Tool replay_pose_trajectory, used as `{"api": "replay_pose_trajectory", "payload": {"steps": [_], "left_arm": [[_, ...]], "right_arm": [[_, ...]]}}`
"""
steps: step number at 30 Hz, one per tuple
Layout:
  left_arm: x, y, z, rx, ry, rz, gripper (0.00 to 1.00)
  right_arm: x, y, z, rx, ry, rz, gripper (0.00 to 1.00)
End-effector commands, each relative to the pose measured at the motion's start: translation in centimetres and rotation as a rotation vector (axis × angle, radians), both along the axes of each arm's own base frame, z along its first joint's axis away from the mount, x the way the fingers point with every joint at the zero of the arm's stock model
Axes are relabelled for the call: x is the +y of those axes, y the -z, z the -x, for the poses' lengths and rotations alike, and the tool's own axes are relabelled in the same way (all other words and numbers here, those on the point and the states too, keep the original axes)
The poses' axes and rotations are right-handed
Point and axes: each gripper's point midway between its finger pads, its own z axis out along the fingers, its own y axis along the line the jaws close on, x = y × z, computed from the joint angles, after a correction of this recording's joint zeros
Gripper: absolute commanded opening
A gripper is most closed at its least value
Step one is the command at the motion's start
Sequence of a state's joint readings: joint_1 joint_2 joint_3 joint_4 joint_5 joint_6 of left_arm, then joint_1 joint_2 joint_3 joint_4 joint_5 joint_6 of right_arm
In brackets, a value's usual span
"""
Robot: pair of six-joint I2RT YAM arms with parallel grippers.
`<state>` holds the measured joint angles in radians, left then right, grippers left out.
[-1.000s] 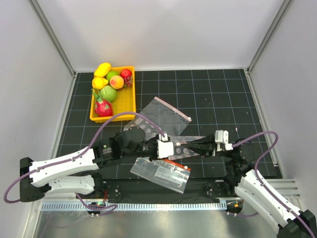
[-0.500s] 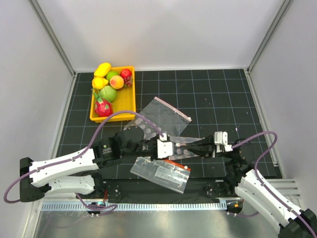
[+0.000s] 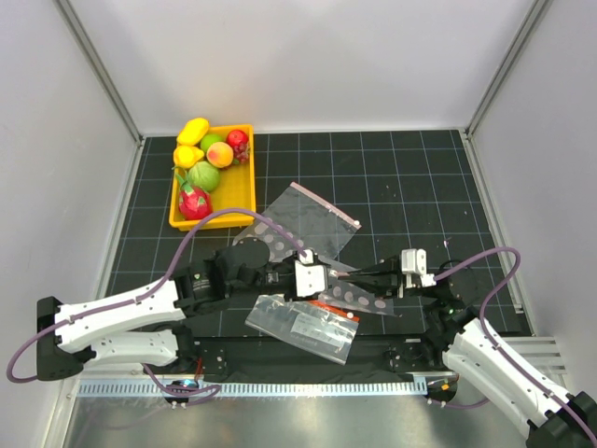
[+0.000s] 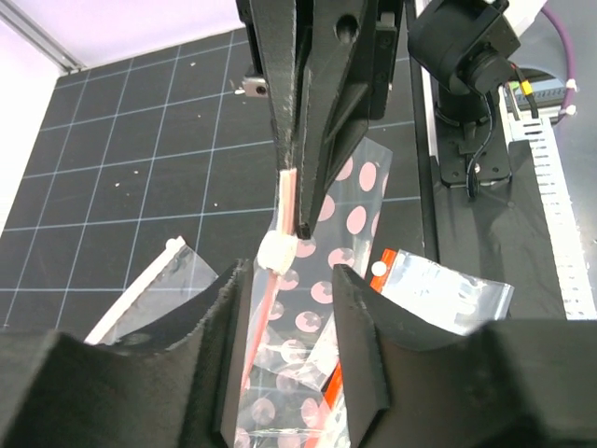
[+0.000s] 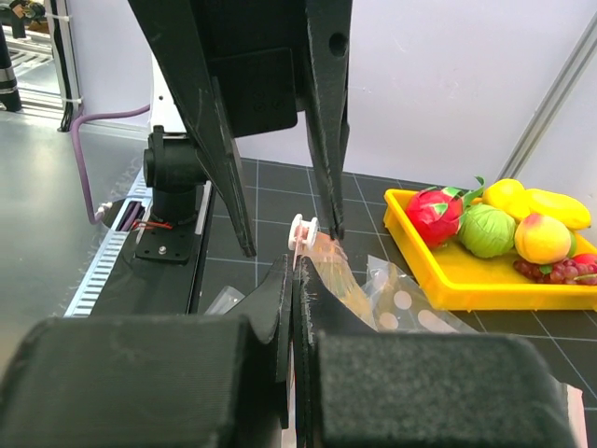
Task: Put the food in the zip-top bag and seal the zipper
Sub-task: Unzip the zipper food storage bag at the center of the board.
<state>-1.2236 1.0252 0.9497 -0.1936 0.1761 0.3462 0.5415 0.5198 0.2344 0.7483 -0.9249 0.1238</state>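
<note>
Pink-dotted bag (image 4: 359, 182) sits pinched in our right gripper (image 4: 300, 219); our left gripper (image 4: 284, 280) is spread apart around it. The zip-top bag (image 3: 303, 217) lies flat at twelve o'clock from them. If we tug, the dotted one could slip out.

At the far left of the table (image 3: 420, 187), a tray (image 3: 241, 191) was set, and the food (image 3: 203, 175) was piled in it. The zip-top bag (image 3: 300, 219) was laid flat to the tray's right, nearer the arms. In front of it, the spotted sheet (image 3: 362, 297) was caught between the left end effector (image 4: 291, 308) and the right end effector (image 5: 293, 280). The printed bag (image 3: 298, 327) was laid nearest the bases, partly beneath that sheet.
</note>
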Motion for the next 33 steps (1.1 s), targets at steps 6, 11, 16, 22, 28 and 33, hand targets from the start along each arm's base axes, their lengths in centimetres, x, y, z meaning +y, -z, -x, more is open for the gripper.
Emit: {"api": "replay_pose_trajectory", "payload": {"steps": [6,11,16,22,28,33], "left_arm": [[0.3,-3.2,-0.2,-0.049,-0.015,0.116,0.54],[0.0,-3.0,-0.2,-0.048,-0.012,0.110,0.52],[-0.6,-2.3,-0.5,-0.036,-0.013,0.078,0.48],[-0.9,-2.0,-0.7,-0.033,-0.017,0.063,0.36],[-1.1,-2.2,-0.4,-0.022,-0.004,0.061,0.00],[-0.9,-2.8,0.0,-0.011,0.011,0.082,0.00]], "right_arm": [[0.1,-1.4,0.3,-0.059,-0.010,-0.011,0.01],[0.2,-1.4,0.4,-0.059,-0.017,-0.008,0.01],[0.2,-1.3,0.6,-0.061,-0.024,-0.005,0.01],[0.3,-1.3,0.8,-0.065,-0.033,-0.004,0.01],[0.4,-1.1,0.6,-0.066,-0.030,0.006,0.01],[0.8,-0.7,0.5,-0.056,-0.035,0.026,0.01]]}}
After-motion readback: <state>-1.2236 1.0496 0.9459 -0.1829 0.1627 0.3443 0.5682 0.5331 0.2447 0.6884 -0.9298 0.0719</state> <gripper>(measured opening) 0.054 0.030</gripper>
